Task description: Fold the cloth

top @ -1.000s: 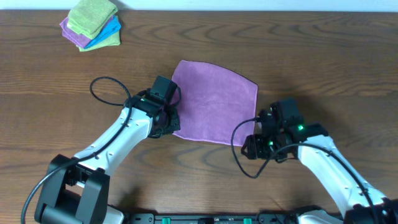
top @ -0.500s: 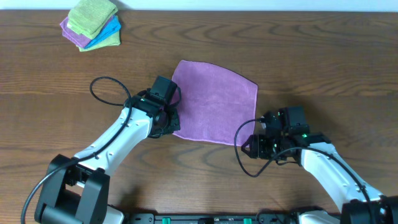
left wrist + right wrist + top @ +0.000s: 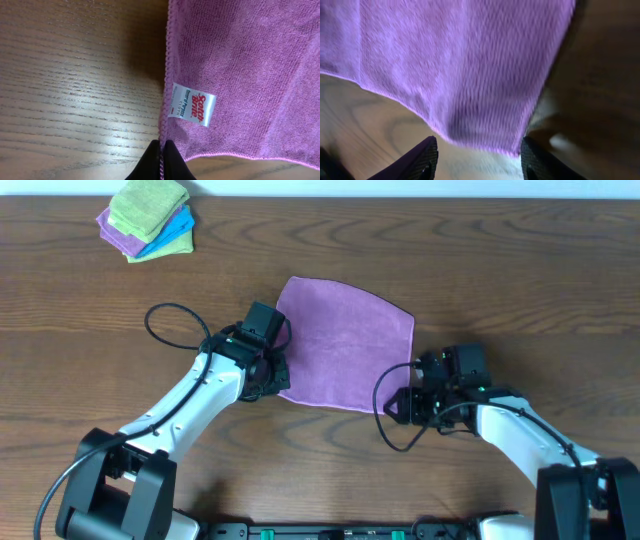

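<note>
The overhead camera looked straight down on the whole table [image 3: 80, 330], arms [image 3: 190, 405] entering at the bottom. The left wrist camera sat close over an edge of the cloth [image 3: 250, 65], left gripper [image 3: 161, 152] at bottom centre. The right wrist camera, equally near, faced a cloth corner above the right gripper [image 3: 479, 150]. All three shared the cloth.

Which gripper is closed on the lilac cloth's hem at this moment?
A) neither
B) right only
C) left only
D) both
C: the left wrist view shows the left gripper shut on the hem of the cloth just below the white tag, while the right gripper stands open astride the cloth's near corner, not clamped on it.
</note>
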You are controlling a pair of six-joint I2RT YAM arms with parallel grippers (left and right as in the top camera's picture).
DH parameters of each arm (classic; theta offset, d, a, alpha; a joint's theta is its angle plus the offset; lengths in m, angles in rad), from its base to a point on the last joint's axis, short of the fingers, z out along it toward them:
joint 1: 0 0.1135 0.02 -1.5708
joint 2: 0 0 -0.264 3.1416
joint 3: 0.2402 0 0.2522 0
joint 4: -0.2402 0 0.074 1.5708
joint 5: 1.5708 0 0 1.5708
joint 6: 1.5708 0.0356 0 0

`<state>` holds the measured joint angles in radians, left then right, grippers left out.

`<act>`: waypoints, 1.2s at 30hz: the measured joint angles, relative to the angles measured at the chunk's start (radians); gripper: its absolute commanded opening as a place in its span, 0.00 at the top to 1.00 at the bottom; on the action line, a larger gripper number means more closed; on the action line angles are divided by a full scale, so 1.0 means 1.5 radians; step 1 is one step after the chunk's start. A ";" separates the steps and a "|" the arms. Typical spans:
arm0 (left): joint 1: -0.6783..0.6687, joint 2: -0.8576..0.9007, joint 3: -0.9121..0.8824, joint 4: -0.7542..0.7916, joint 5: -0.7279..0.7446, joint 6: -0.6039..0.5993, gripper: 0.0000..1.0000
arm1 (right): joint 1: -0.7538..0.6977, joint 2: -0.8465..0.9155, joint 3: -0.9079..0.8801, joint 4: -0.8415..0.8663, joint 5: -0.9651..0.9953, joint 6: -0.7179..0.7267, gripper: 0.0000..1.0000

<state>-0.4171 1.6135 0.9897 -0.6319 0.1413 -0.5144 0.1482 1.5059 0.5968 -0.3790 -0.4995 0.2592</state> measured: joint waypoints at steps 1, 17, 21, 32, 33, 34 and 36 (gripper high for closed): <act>0.000 0.000 0.000 0.000 0.000 0.000 0.94 | 0.000 0.005 0.003 0.003 -0.004 0.000 0.45; 0.000 0.000 0.000 0.003 -0.005 0.000 0.94 | -0.010 0.082 0.026 0.034 -0.077 0.028 0.59; 0.000 0.000 0.000 0.008 -0.020 0.000 0.94 | -0.009 0.079 0.031 0.004 -0.111 0.030 0.46; 0.000 0.000 0.000 0.025 -0.031 0.000 0.94 | -0.016 0.054 0.014 -0.047 -0.093 0.029 0.62; 0.000 0.000 0.000 0.025 -0.031 0.000 0.94 | -0.016 0.054 0.014 -0.046 -0.092 0.030 0.60; 0.000 0.000 0.000 0.025 -0.031 0.000 0.94 | -0.016 0.053 0.014 -0.045 -0.093 0.030 0.59; 0.000 0.000 0.000 0.025 -0.032 0.000 0.94 | -0.016 0.052 0.014 -0.042 -0.095 0.030 0.55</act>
<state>-0.4171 1.6135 0.9897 -0.5941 0.0933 -0.5144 0.1238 1.5841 0.6174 -0.4423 -0.6418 0.3038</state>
